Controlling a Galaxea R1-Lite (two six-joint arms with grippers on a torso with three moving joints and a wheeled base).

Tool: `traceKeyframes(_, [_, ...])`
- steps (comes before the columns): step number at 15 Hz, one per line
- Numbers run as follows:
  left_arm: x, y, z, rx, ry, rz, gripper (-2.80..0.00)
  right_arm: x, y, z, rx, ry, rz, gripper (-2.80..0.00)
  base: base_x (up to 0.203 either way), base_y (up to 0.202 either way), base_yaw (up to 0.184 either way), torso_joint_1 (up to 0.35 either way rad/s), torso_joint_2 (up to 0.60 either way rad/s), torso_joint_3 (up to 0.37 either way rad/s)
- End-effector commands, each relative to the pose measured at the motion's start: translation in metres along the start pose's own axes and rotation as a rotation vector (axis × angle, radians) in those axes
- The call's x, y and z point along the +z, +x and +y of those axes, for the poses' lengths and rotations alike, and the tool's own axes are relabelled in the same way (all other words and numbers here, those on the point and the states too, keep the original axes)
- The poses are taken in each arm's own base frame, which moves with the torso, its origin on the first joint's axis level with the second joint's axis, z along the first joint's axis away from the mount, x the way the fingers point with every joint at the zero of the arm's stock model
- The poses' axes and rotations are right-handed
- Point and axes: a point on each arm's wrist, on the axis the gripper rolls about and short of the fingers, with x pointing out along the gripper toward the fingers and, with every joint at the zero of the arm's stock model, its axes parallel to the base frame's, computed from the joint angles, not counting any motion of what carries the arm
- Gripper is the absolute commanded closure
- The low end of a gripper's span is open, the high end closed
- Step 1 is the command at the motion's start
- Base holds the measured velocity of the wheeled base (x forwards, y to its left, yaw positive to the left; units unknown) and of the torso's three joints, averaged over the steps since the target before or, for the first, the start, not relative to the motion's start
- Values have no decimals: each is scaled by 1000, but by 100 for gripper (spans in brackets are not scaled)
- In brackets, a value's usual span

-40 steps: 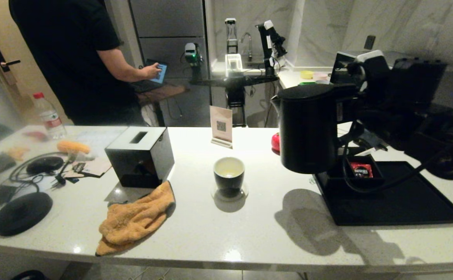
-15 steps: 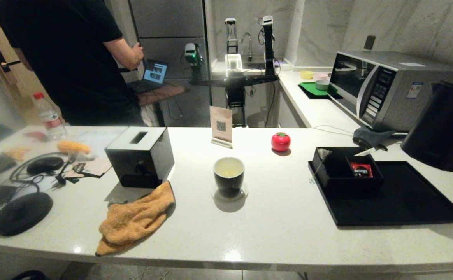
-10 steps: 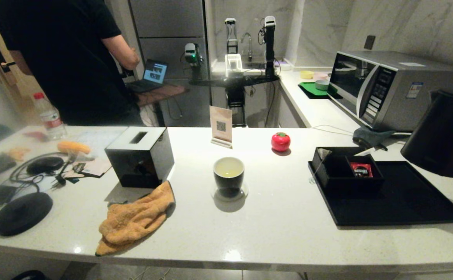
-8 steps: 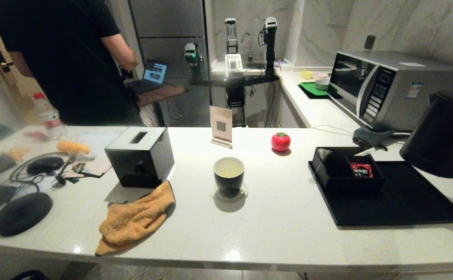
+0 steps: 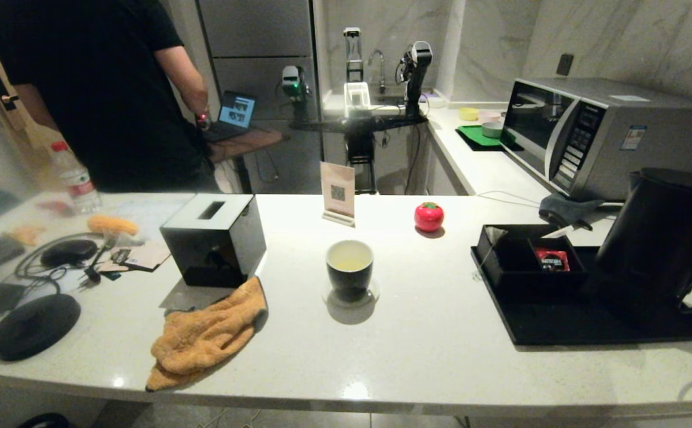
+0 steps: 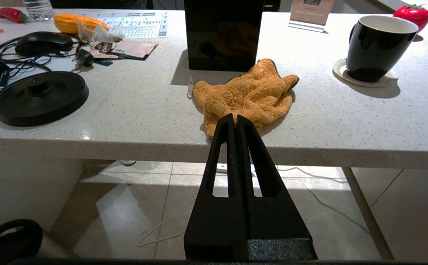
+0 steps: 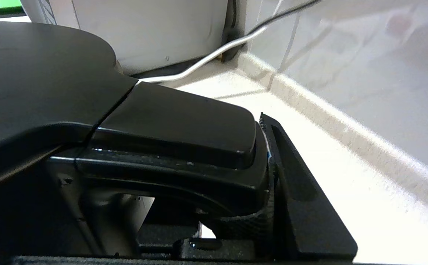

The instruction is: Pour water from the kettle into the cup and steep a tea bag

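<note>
White stone counter [image 5: 417, 351] under dim kitchen light. From the left: kettle base [image 5: 32, 325], black tissue box [image 5: 214, 238], orange cloth [image 5: 206, 333], cup [image 5: 349, 264] holding pale water [image 5: 349, 260], red Nescafe sachet [image 5: 550, 260] boxed on black tray [image 5: 566, 327], kettle [image 5: 661, 238] held upright just above it. Left gripper [image 6: 236, 121] pressed together below counter edge; right gripper [image 7: 269, 173] clamped on kettle handle [image 7: 177, 125].

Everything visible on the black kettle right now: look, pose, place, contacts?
The large matte black electric kettle has a tapered body, a flat closed lid and a loop handle at its right. It is held upright just above the right end of the flat black tray, beside the tray's small black box. The right wrist view shows the right gripper shut on the handle's top. Its contents are hidden.
</note>
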Motion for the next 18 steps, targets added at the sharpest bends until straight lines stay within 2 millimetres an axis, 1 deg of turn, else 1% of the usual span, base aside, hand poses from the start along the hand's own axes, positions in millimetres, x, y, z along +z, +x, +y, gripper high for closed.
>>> traceKeyframes(1, [0, 0, 0, 0, -1, 1, 0, -11, 4, 2, 1, -13, 6, 0, 0, 0, 0, 0, 0, 0])
traceKeyframes(4, [0, 0, 0, 0, -1, 0, 0, -17, 5, 6, 10, -16, -4, 0, 0, 0, 0, 0, 0, 0])
traceKeyframes(8, [0, 0, 0, 0, 0, 0, 0, -31, -5, 17, 47, -18, 10, 0, 0, 0, 0, 0, 0, 0])
traceKeyframes(12, [0, 0, 0, 0, 1, 1, 0, -39, 1, 25, 63, -23, 18, 0, 0, 0, 0, 0, 0, 0])
traceKeyframes(18, [0, 0, 0, 0, -1, 1, 0, -46, 14, 29, 57, -18, -20, 0, 0, 0, 0, 0, 0, 0])
